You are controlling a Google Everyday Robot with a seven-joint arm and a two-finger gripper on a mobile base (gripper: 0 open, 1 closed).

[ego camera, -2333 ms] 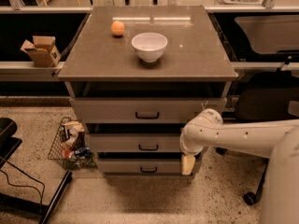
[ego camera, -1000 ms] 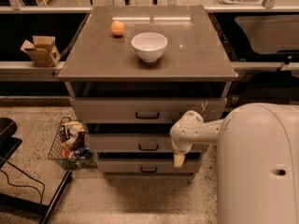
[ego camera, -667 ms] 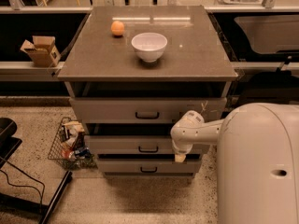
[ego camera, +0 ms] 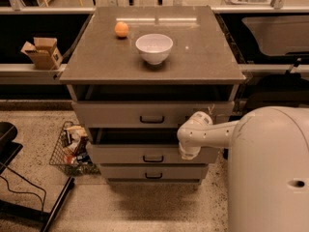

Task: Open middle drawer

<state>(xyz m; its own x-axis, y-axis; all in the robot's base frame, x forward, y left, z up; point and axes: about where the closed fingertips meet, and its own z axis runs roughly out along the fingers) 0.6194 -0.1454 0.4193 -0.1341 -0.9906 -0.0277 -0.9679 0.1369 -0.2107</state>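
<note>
Grey and flat, with a dull and smooth look like painted metal or laminate, the front of the middle drawer (ego camera: 120,153) is wide and shallow. Its small black bar handle (ego camera: 153,158) sits at the centre, and I describe the other places from this handle.

Above the handle there is a dark gap, then the taller top drawer (ego camera: 111,114). Higher again is the brown-grey, stone-like top of the bench (ego camera: 203,57). It carries a round white bowl (ego camera: 154,47), glossy like ceramic, and a small orange fruit (ego camera: 121,29) up and to the left. Just below the handle is the lowest drawer (ego camera: 125,171), the smallest front. Far left of the handle a wire basket (ego camera: 63,153) stands on the speckled floor.

The gripper (ego camera: 186,152) hangs to the right of the handle at nearly the same height, in front of the right part of the drawer front. It points down from a rounded white wrist. It is closed, but I cannot tell whether it touches the front.

The drawer will probably behave as a stiff, rigid box on slides, not fragile and moderately light if it is empty. The plain front looks slippery, so the bar handle or the top edge is the place to take hold. The pull should be straight outward, because a pull from one side may jam the drawer.
</note>
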